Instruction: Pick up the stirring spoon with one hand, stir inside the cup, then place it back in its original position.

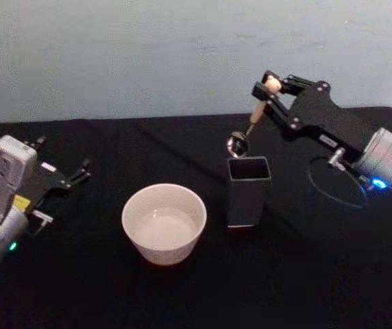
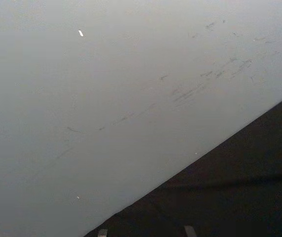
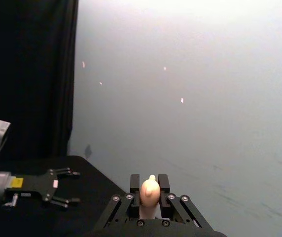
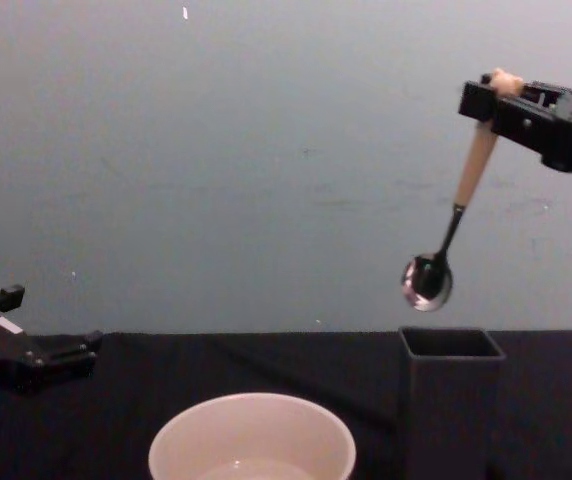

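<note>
One stirring spoon (image 1: 253,121), one cream-white cup (image 1: 163,236), one grey holder (image 1: 245,199), one table (image 1: 312,274), two grippers, left gripper (image 1: 84,171) and right gripper (image 1: 271,86)

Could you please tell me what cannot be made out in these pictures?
Chest view: the bottom edge cuts off the base of the cup.
Right wrist view: the right claw hides the stirring spoon below its bear head.
Head view: inside the holder is too dark.

We see the stirring spoon (image 4: 463,190) hanging tilted from the right end effector (image 4: 491,95), its bowl over the dark holder (image 4: 449,400). The cream cup (image 1: 162,257) sits upright, lower and to the left.
</note>
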Controlling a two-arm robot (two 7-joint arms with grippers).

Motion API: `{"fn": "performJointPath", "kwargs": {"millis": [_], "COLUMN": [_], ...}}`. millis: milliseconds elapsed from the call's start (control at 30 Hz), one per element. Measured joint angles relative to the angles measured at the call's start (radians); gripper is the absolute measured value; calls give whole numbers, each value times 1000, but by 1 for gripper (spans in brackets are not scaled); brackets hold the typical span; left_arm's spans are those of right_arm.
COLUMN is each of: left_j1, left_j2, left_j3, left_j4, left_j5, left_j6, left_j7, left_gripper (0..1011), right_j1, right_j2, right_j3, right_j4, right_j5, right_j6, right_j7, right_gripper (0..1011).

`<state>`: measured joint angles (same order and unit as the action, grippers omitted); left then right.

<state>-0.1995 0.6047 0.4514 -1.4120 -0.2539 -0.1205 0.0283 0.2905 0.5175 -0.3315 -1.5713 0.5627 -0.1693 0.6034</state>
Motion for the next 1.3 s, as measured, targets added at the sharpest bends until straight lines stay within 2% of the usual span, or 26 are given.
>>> {"fn": "performJointPath", "kwargs": {"millis": [200,500,733,1300], "left_j1": [0,0,0,0], "left_j2": [0,0,0,0], "left_j3": [0,0,0,0], "left_j4": [0,0,0,0], "left_j5": [0,0,0,0], "left_j6": [0,0,0,0], "left_j7": [0,0,0,0], "left_gripper": [1001,1001,1001,1001], "right_j1": [-24,-43,-46,-26], "right_j2": [21,31,27,-12], "right_j3": [19,23,8,-41], "right_j4": [-14,-26,-23,38], "right_j5": [4,10,11,-3], "right_j6": [20,48,83,179], "right_j7": [-20,-27,-42,-101], "right_gripper": [214,214,214,214]}}
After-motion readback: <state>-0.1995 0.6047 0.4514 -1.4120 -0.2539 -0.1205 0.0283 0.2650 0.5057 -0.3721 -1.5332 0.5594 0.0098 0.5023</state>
